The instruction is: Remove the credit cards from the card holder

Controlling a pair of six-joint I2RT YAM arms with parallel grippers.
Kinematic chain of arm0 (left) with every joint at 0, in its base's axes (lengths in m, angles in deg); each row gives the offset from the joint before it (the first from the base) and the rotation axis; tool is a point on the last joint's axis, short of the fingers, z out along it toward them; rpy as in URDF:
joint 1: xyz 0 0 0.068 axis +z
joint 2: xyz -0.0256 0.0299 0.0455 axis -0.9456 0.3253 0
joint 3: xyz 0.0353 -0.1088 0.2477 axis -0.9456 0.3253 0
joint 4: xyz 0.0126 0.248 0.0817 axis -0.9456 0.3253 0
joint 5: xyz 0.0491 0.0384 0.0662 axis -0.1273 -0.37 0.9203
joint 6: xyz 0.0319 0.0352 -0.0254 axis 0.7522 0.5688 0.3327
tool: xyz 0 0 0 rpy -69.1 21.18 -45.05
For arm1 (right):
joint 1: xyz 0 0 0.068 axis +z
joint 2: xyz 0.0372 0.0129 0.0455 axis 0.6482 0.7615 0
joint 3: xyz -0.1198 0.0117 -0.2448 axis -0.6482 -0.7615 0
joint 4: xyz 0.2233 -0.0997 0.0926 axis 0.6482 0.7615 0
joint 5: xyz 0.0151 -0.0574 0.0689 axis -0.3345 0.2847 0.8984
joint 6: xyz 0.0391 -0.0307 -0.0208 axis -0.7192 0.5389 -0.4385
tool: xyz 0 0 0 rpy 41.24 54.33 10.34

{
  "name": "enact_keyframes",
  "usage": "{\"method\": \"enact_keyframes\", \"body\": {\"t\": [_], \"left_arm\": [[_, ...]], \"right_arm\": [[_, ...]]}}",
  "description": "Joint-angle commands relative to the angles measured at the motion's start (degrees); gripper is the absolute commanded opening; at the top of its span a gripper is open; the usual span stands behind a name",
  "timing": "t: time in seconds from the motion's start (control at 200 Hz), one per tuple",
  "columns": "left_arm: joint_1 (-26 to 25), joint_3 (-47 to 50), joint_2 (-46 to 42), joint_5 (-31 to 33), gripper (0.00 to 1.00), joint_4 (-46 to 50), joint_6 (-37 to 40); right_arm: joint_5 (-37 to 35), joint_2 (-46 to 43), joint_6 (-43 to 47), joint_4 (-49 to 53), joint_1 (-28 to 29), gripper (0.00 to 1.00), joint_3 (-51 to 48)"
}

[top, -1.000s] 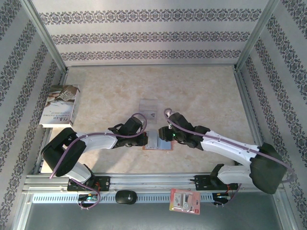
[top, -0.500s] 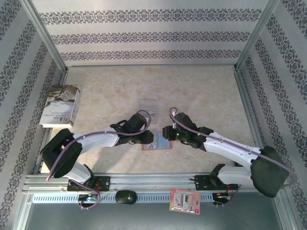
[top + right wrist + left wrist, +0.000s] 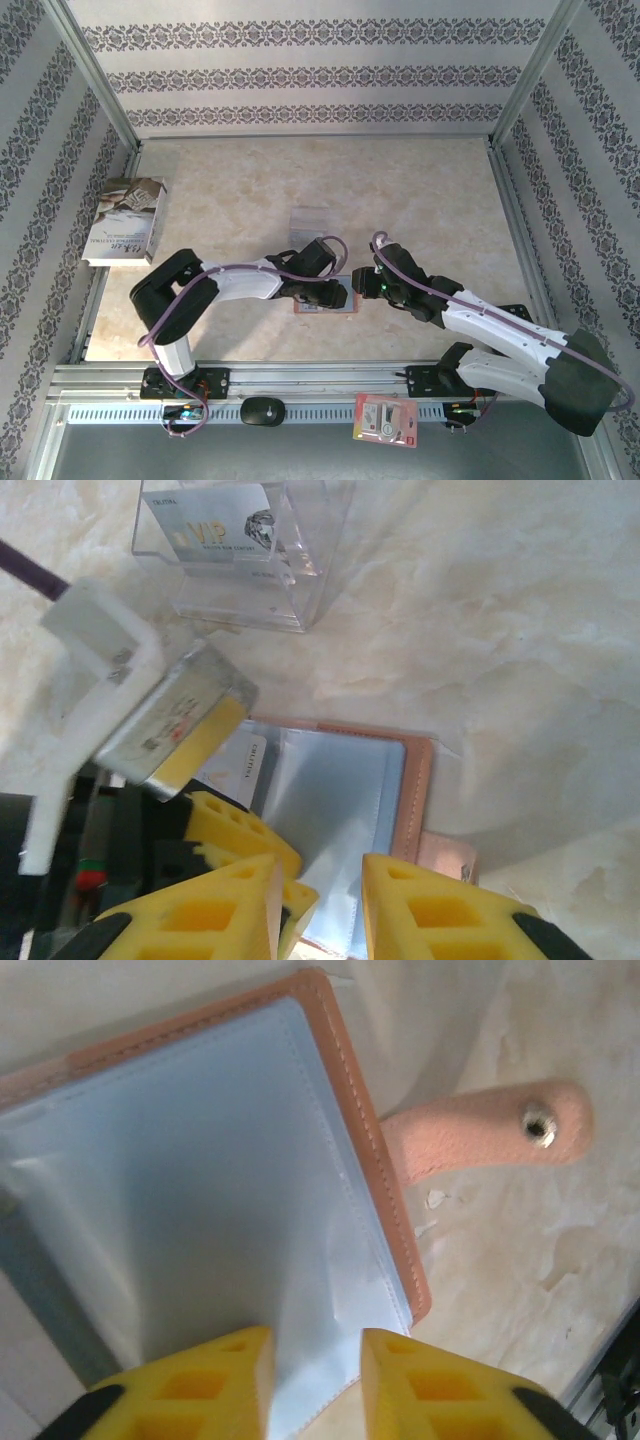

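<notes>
The table (image 3: 420, 200) has a book (image 3: 125, 220) at far left. The open wallet (image 3: 337, 299) lies near centre, with a clear plastic card stand just beyond it. The left gripper (image 3: 315, 1380) and right gripper (image 3: 320, 910) hang over the wallet, jaws slightly parted and gripping nothing. A card (image 3: 245, 765) peeks from the wallet beside the left gripper.

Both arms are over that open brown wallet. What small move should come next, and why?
Probably the left end effector should close on the pale credit card and slide it out. The card holder lies open, and the card's edge pokes from its lining right by the left end effector, whose jaws stand apart and grip nothing yet.
</notes>
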Motion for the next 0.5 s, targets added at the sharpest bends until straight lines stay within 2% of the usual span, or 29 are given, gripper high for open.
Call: {"method": "enact_keyframes", "body": {"t": [0.0,0.145,0.255,0.495], "left_arm": [[-0.32,2.31,-8.24,5.60,0.33,0.61,0.56],[0.36,6.27,-17.44,12.47,0.35,2.44,0.95],[2.64,9.86,-18.68,12.64,0.34,3.51,1.16],[5.35,15.17,-16.99,10.48,0.36,-1.41,0.90]], "right_arm": [[3.46,2.02,0.58,-1.99,-0.38,0.27,0.47],[10.76,9.41,1.95,-4.74,0.34,0.19,3.47],[13.04,14.82,2.52,-6.06,2.85,0.15,5.31],[8.45,21.99,-0.90,-2.97,3.08,0.06,4.36]]}}
